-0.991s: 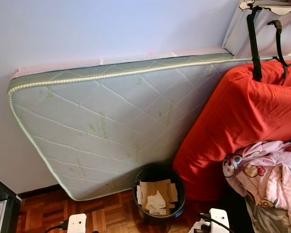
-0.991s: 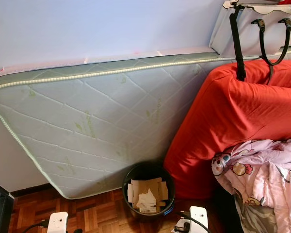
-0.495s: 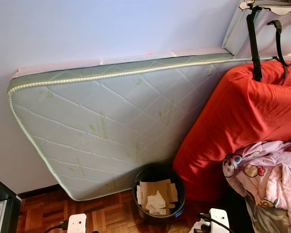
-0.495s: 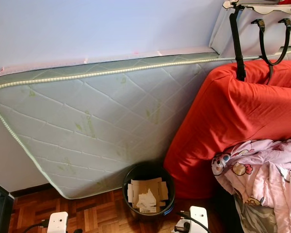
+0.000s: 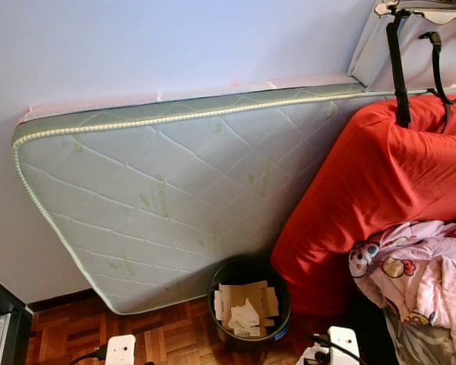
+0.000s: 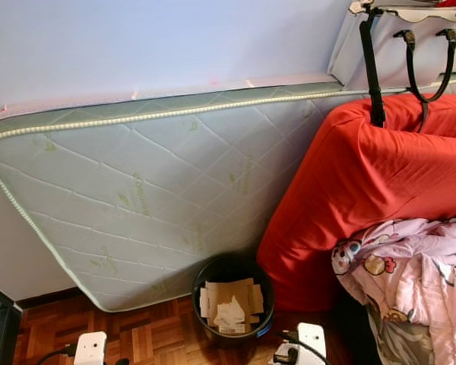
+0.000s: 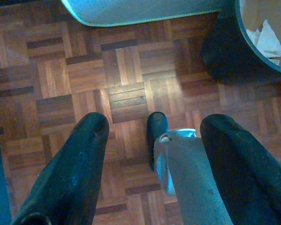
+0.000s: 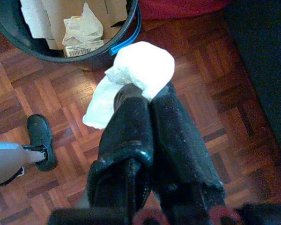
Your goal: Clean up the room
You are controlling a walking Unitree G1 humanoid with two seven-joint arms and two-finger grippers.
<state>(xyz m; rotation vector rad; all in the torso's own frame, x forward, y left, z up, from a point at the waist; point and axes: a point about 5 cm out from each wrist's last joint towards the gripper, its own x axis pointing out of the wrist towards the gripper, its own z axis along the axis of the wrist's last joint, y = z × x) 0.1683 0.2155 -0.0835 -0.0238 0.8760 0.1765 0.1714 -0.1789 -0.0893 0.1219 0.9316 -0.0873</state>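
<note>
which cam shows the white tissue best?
Right wrist view: the right gripper is shut on the white tissue, near the black bin. Left wrist view catches a paper scrap inside that bin, not the tissue.

Both head views are bright, evenly lit and sharp, with no motion blur; the pale wall (image 5: pixel 175 42) and mattress (image 5: pixel 167 190) take soft daylight that seems to come from the right. The bin (image 5: pixel 249 304) is shaded inside. The left wrist view is dimmer with a blue cast, a glare patch on the parquet floor (image 7: pixel 126 96) at centre, and soft close fingers (image 7: pixel 70 173). In the right wrist view the white wad (image 8: pixel 143 68) is overexposed, its detail lost.
</note>
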